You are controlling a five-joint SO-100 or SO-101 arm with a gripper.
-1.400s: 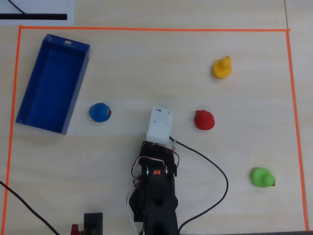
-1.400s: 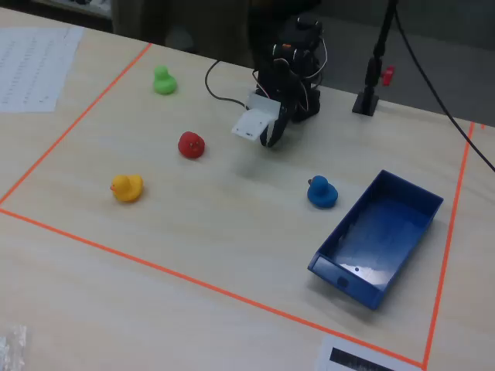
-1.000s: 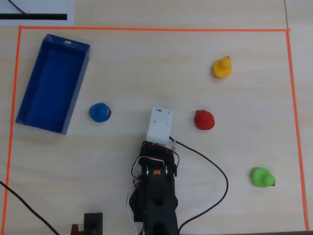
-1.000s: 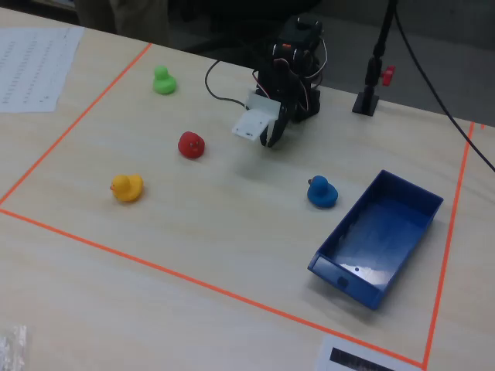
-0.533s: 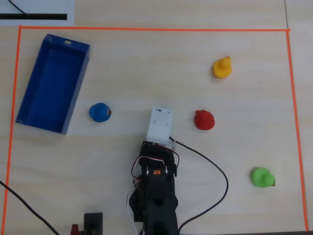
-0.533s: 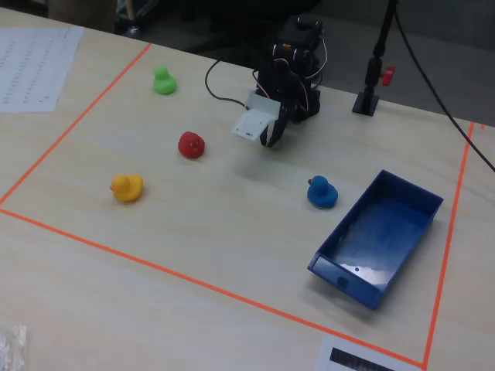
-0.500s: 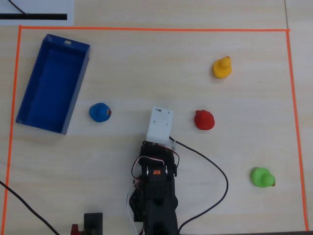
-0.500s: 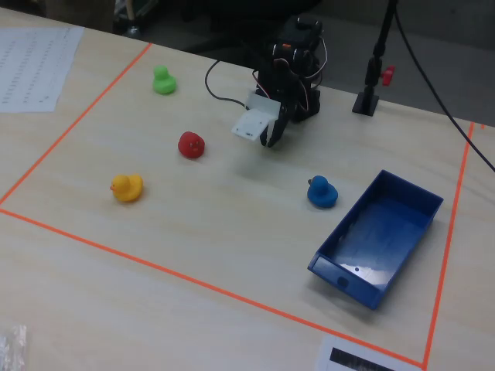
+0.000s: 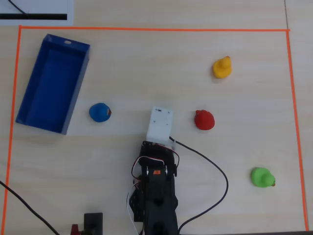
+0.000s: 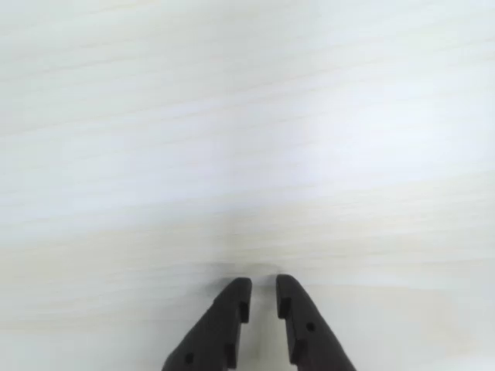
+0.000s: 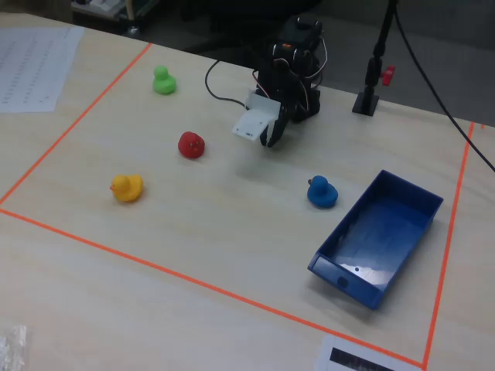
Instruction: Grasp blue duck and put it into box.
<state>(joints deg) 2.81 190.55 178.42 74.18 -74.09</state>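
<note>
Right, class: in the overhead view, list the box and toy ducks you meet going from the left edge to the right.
Long dark-blue rectangular box → small blue toy duck → red toy duck → yellow toy duck → green toy duck.

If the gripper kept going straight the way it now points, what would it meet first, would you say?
Probably only the bare light wooden table: the black two-finger gripper sees nothing else ahead in the wrist view.
</note>
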